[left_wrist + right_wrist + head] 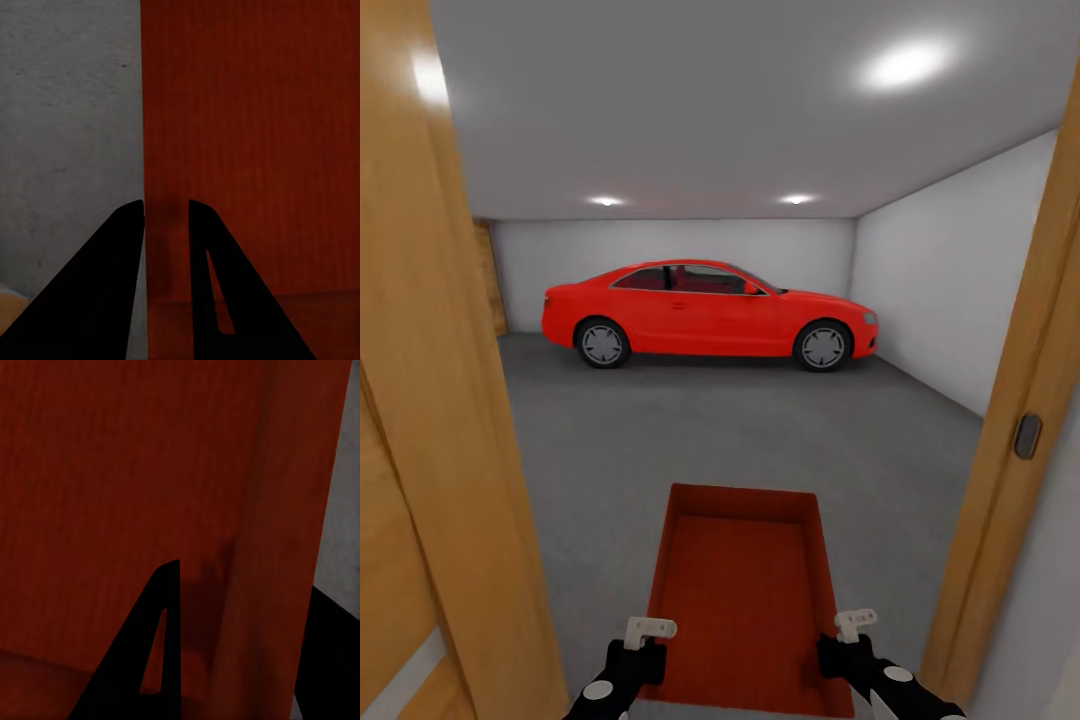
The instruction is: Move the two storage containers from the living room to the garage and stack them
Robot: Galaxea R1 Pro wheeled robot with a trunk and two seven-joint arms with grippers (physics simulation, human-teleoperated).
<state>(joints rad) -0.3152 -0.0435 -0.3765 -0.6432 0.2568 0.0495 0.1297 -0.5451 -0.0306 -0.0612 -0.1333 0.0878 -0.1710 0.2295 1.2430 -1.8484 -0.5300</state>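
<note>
One orange-red storage container (740, 580) is held low in front of me, open side up, with nothing inside. My left gripper (650, 632) is shut on its left wall and my right gripper (854, 626) on its right wall. In the left wrist view the left gripper (166, 225) has its black fingers (105, 292) astride the thin wall of the container (255, 135). In the right wrist view the right gripper (247, 607) pinches the wall of the container (112, 472) the same way. The dark grey garage floor (740, 430) lies ahead. The second container is out of view.
I stand in a doorway between a wood door (440, 420) on the left and a wood door frame (1015, 450) with a latch plate on the right. A red coupe car (710, 315) is parked across the far wall. A wood-panelled door (490, 280) stands at the back left.
</note>
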